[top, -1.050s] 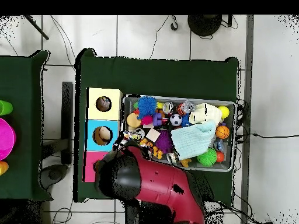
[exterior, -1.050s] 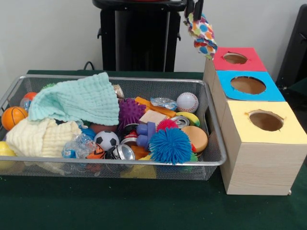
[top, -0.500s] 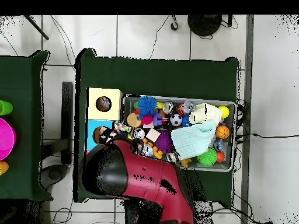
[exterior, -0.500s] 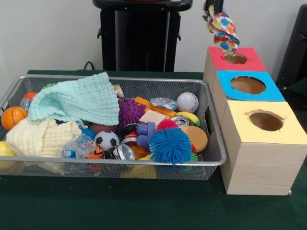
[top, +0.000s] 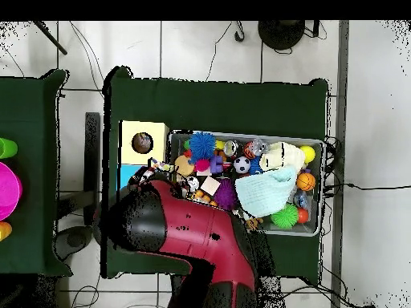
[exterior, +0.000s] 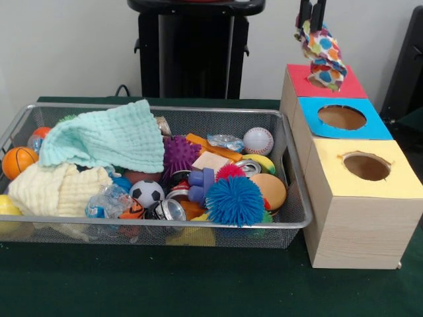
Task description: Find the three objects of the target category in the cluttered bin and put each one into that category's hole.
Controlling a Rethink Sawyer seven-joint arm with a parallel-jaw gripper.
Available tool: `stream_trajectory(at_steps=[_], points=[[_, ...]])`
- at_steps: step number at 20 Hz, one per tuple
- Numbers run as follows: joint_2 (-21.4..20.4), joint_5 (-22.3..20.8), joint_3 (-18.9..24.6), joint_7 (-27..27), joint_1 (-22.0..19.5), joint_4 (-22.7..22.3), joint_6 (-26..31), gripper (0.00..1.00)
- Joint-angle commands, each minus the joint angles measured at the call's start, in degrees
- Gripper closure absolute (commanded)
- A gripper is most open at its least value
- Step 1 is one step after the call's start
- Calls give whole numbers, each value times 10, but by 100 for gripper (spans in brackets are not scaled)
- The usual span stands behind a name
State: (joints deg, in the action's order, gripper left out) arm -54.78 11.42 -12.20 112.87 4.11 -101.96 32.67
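Observation:
In the front view my gripper comes down at the top edge, shut on a polka-dot cloth of many colours. The cloth hangs over the red box and covers its hole. Beside it stand the blue box and the yellow box, each with a round hole on top. The wire bin holds a mint cloth and a cream cloth at its left. From overhead, the red arm hides the gripper and the red box; the yellow box shows.
The bin also holds a blue spiky ball, a purple spiky ball, a baseball, a small soccer ball, a basketball, cans and blocks. A black pedestal stands behind the bin.
The gripper has carried the polka-dot cloth rightward, from above the bin's far right corner to over the red box. The bin's contents have not moved.

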Motion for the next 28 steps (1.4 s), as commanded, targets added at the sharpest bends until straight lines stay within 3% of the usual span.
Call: stream_trajectory(at_steps=[1,16,28], points=[[61,26,7,150,-2,40,-17,100],[93,54,-22,168,34,66,-18,100],[156,79,-63,188,70,143,6,100]])
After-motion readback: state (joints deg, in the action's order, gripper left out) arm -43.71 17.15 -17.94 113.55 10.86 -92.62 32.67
